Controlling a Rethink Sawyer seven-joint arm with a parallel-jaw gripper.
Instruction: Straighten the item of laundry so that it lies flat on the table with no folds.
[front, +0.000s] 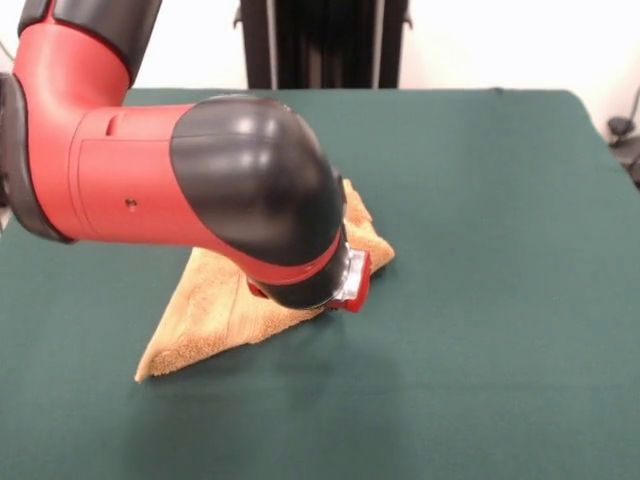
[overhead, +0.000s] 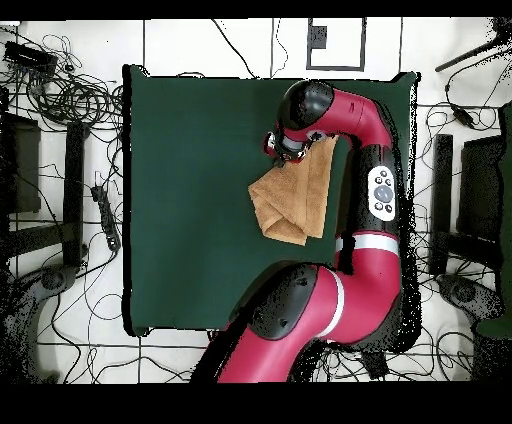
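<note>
We are mid-way through the unfolding step: the towel (front: 215, 300) lies doubled over in a rough triangle near the middle of the counter (front: 500, 300), so folds remain. Our tool (front: 350, 285) sits low at the towel's right-hand edge in the front view, seemingly touching the cloth, but the arm's elbow hides it, so we cannot tell its state. Next, we judge, the upper layer needs drawing outward.
</note>
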